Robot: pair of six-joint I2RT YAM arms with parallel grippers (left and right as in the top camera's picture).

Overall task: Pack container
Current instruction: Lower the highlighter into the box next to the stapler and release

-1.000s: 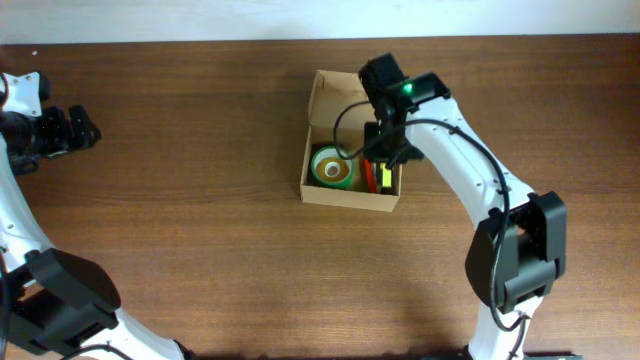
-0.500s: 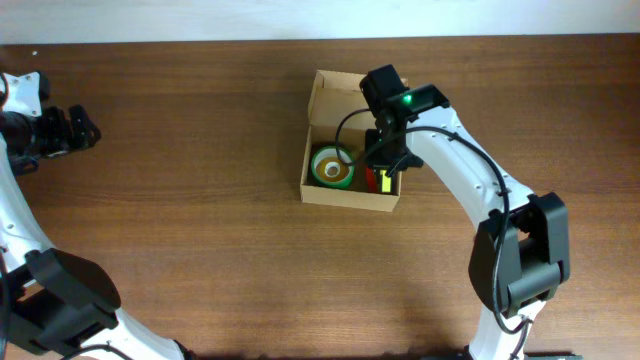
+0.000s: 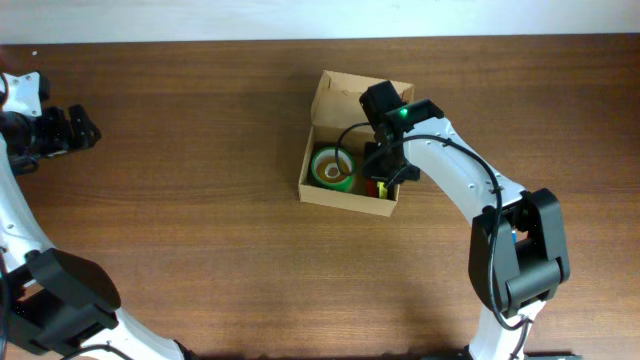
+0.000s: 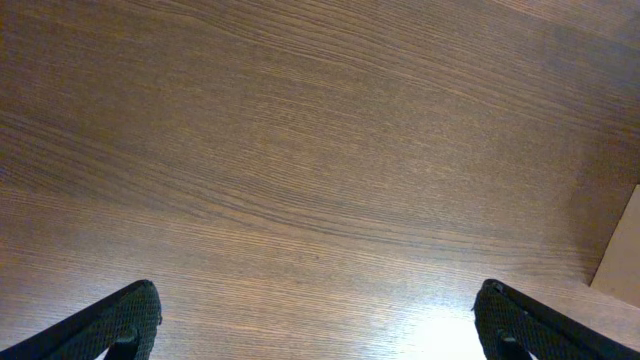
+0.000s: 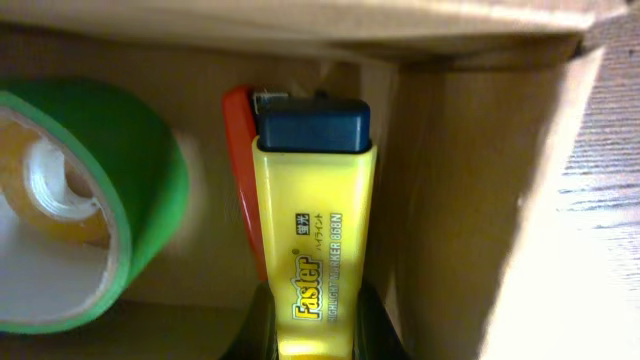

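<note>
A: What does the right tool (image 5: 312,322) have hold of?

B: Its two fingers are closed on the lower barrel of a yellow highlighter (image 5: 312,210), inside the container (image 5: 470,200). The dark blue cap (image 5: 313,125) points at the container's far wall. The barrel lies alongside the right-hand wall, with an orange item (image 5: 243,170) tucked against its other side. What that item is cannot be told.

A: And the rest of the container?

B: A green tape roll (image 5: 130,170) fills the left half. From above, the container (image 3: 345,197) sits mid-counter with its flap lid open at the back.

A: So how should the arm finish the placing?

B: Probably by lowering until the highlighter rests flat. The tool should then part only a little, since the wall and the orange item crowd both fingers, and rise straight up so nothing drags along.

A: The left tool (image 4: 320,325)?

B: It is spread wide and empty, over bare counter (image 4: 300,150) well to the left of the container.
</note>
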